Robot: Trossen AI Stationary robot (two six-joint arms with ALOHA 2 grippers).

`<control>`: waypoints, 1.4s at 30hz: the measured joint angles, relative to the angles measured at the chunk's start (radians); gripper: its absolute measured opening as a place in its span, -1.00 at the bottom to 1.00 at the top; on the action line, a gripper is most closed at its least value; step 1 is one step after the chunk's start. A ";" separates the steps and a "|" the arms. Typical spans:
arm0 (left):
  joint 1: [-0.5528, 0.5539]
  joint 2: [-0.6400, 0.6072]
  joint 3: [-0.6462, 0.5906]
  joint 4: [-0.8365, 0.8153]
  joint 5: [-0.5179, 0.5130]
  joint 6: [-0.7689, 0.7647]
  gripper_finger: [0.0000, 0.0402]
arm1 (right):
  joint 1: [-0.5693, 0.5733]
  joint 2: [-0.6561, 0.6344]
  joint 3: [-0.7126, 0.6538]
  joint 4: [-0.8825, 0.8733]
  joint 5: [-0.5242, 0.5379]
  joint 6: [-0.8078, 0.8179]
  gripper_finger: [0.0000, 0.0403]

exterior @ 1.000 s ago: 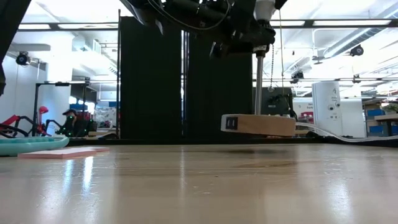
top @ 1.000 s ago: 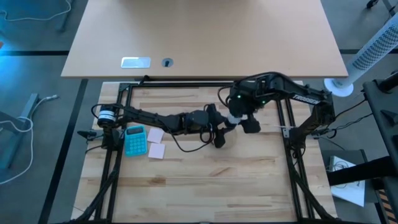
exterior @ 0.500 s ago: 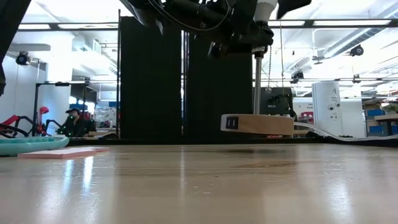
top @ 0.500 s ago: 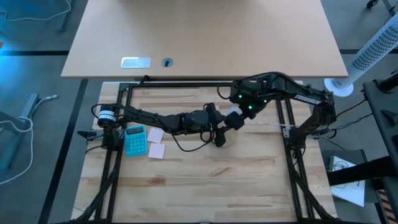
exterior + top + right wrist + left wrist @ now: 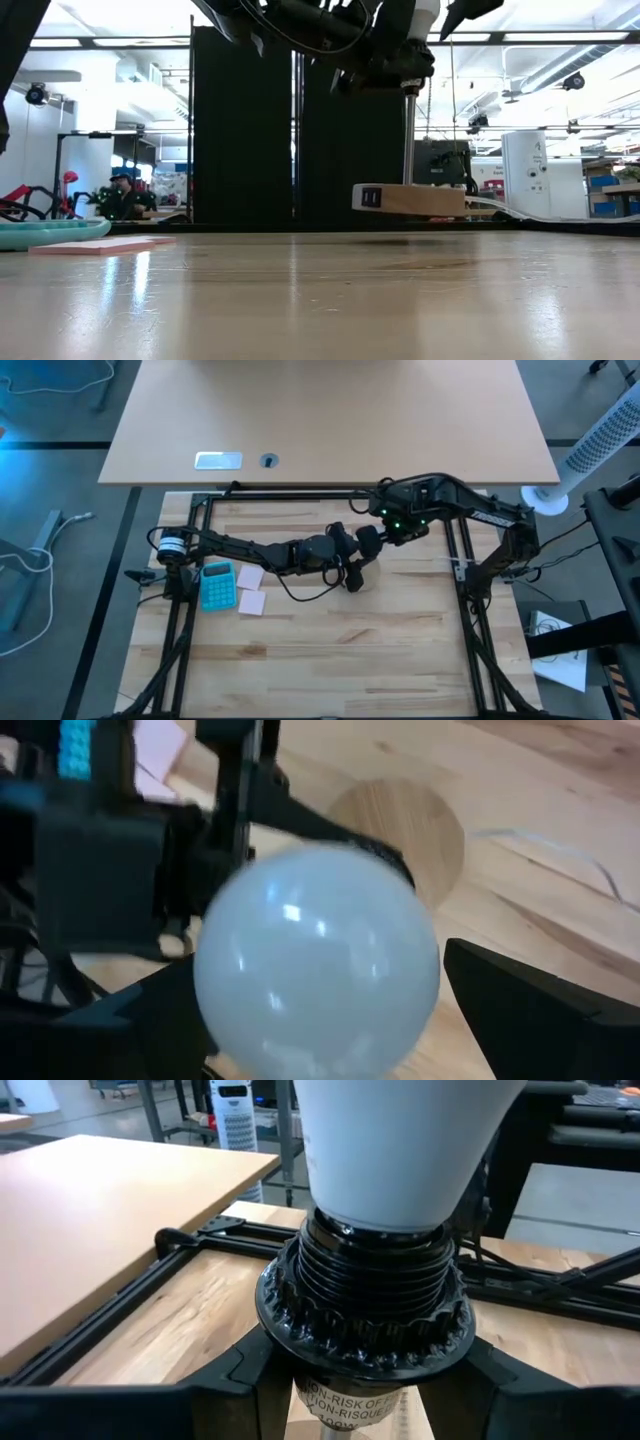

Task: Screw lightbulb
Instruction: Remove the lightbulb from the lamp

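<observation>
Two arms meet over the middle of the bench (image 5: 330, 650), nearer its far edge, and the bulb (image 5: 315, 965) is right between them. It sits upright in the black socket (image 5: 365, 1315), white glass on top, its thread down inside the ribbed collar. The left gripper (image 5: 360, 1390) has its fingers (image 5: 235, 1385) pressed in tight on the socket's neck, one on each side, just under the collar; from above, that gripper (image 5: 352, 572) reaches in from the left side of the bench. Below the socket a thin stem drops to the wooden disc (image 5: 410, 199), and from table height the disc hangs clear of the bench top, with a gap showing under it. Over on the other side, the right gripper (image 5: 320, 1020) is spread wide around the bulb's round top, one dark finger (image 5: 540, 1005) out to either side and not touching the glass; from above it (image 5: 372, 540) sits just beside the left one. Toward the left edge of the bench lie a teal calculator (image 5: 218, 585) and two pink notes (image 5: 250, 588), well apart from the action. Beyond the far edge, a person (image 5: 122, 193) sits in the room behind.
</observation>
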 joint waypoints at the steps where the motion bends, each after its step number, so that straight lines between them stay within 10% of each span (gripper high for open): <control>1: 0.000 0.000 0.000 0.000 0.000 0.000 -0.20 | -0.005 0.000 0.000 0.002 0.000 0.001 0.78; 27: -0.001 0.000 0.000 -0.007 0.007 -0.004 -0.20 | -0.015 0.000 0.000 0.021 -0.062 -0.332 0.25; 38: -0.009 0.000 0.000 -0.031 -0.008 0.003 -0.20 | -0.013 0.000 -0.001 0.068 -0.086 -1.572 0.25; 42: -0.011 0.000 0.000 -0.055 0.009 -0.010 -0.20 | -0.011 0.000 -0.001 0.074 -0.085 -1.780 0.26</control>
